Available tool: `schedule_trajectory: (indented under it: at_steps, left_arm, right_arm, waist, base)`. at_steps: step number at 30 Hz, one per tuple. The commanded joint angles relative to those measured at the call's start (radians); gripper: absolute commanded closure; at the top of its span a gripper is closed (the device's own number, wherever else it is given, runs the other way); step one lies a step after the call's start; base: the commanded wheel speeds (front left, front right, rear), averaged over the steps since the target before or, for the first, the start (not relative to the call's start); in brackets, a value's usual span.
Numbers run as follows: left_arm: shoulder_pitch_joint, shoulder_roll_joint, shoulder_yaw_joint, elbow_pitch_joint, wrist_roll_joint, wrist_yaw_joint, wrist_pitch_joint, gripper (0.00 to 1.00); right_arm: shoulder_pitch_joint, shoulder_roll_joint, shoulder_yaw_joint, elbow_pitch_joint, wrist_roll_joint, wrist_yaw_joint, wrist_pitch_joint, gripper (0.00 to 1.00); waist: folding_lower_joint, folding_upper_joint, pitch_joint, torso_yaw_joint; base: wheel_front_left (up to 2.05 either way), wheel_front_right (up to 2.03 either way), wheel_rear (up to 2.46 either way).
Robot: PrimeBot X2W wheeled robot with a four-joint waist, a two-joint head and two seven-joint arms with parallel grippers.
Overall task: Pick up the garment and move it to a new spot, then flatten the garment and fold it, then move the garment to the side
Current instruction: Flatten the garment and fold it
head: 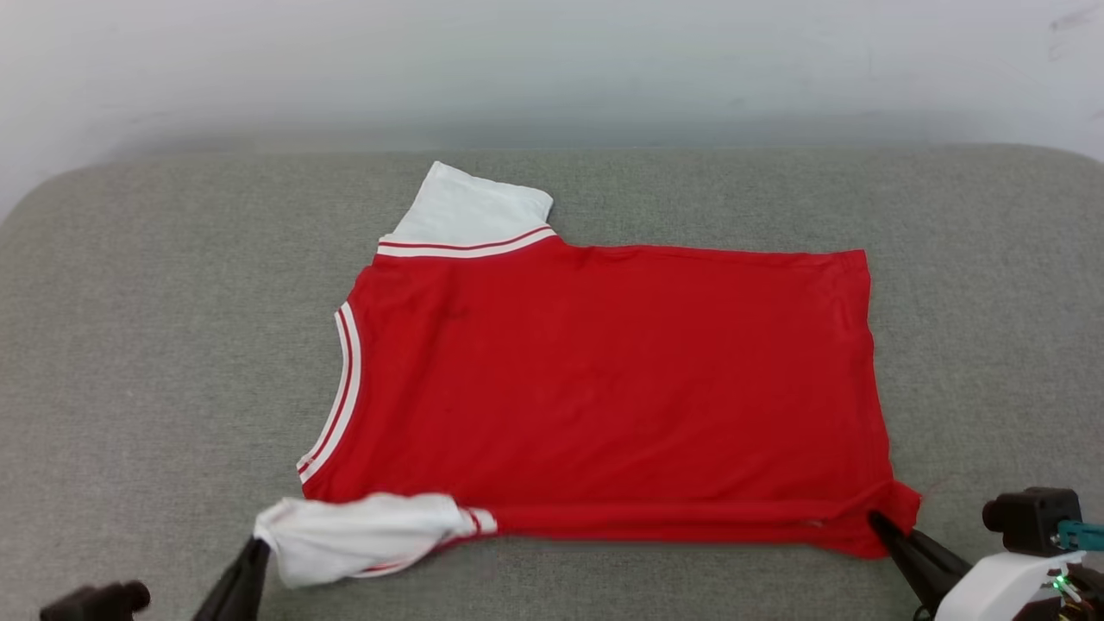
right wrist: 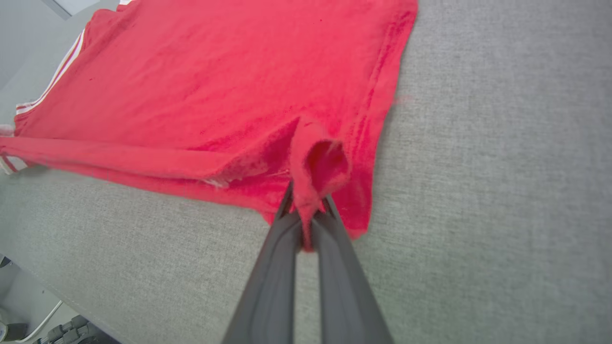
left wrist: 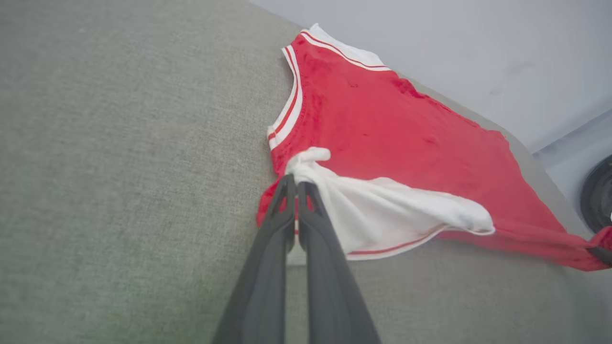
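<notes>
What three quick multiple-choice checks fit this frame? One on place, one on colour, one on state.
1. Where does the left end effector grip the garment?
A. the near white sleeve
B. the neckline trim
C. the far hem edge

2. What colour is the fabric surface under the garment?
A. blue
B. black
C. grey

3. What state is the right end effector in?
A. open above the cloth
B. shut on the garment's near hem corner
C. shut on nothing

Answers:
1 A: the left wrist view shows it pinching bunched white sleeve cloth.
2 C: grey weave surrounds the shirt in the head view.
3 B: the right wrist view shows red cloth clamped in it at the corner.
</notes>
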Motion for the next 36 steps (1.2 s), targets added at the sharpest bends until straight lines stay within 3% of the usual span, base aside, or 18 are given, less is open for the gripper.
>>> schedule_trajectory:
  at_steps: [1, 11, 22, 36]
  left_arm:
    - [-0.021, 0.004, 0.006, 0.001, 0.004, -0.001, -0.004, 1.00]
    - [-0.215, 0.029, 0.020, 0.082, 0.023, -0.035, 0.015, 1.00]
    - [-0.422, -0.009, -0.049, 0.288, 0.031, -0.081, 0.047, 1.00]
    - [-0.490, -0.037, -0.142, 0.486, 0.027, -0.097, 0.016, 1.00]
  right_arm:
    - [-0.020, 0.004, 0.003, 0.003, 0.006, -0.001, -0.001, 1.00]
    - [-0.152, 0.000, 0.053, 0.045, 0.020, -0.001, 0.001, 1.00]
    - [-0.306, 0.000, 0.107, 0.170, 0.017, -0.001, 0.023, 1.00]
    - [-0.334, 0.017, 0.154, 0.261, 0.027, -0.001, -0.009, 0.99]
  waist:
    - [0.0000, 0.0000, 0.008, -0.007]
    - [0.0000, 0.0000, 0.078, -0.045]
    - [0.0000, 0.0000, 0.160, -0.054]
    - [0.0000, 0.0000, 0.156, -0.046]
  base:
    - [0.00, 0.00, 0.00]
    - [0.00, 0.00, 0.00]
    - [0.00, 0.00, 0.00]
    - [0.00, 0.00, 0.00]
